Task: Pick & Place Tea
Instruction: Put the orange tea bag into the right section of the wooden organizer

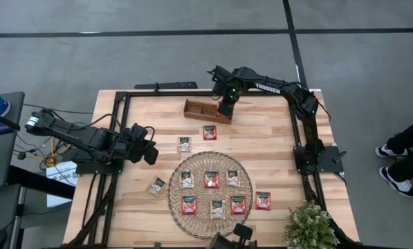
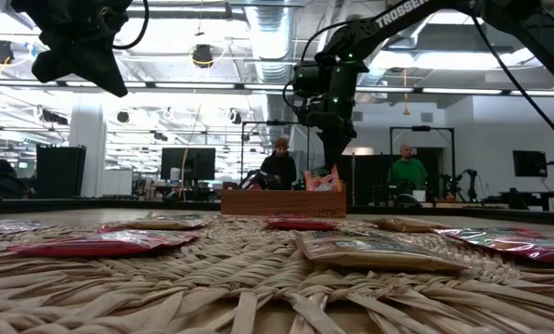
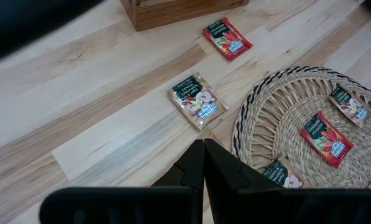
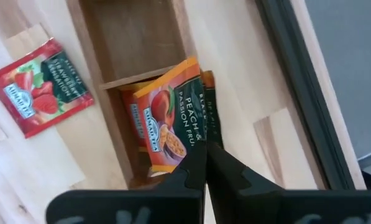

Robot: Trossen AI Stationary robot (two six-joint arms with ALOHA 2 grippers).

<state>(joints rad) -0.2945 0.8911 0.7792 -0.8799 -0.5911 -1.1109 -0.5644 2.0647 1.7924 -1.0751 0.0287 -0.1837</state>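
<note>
My right gripper [image 4: 204, 155] hangs over the wooden tray [image 1: 199, 109] at the table's far side, shut on an orange tea sachet [image 4: 169, 112]. Another orange sachet [image 4: 138, 118] stands in the same compartment. A red sachet [image 4: 39, 84] lies flat on the table beside the tray. Several red and cream sachets [image 1: 212, 179] lie flat on the round woven mat [image 1: 173, 197], and a few more [image 1: 185, 144] lie on the table around it. My left gripper [image 3: 204, 152] waits shut above the table's left side, holding nothing. My right gripper pinches the orange sachet between its two fingers at the dark green band [image 4: 194, 134] along one edge. The fingers come from above, pointing steeply down. The sachet stands tilted, with its far part down in the tray's end compartment.
A black frame [image 1: 289, 117] runs around the work area, close to the tray's far side. A potted plant [image 1: 308, 227] stands at the near right corner. People show in the room beyond the table [image 2: 281, 162]. A red and a cream sachet lie on the wood between the tray and the mat.
</note>
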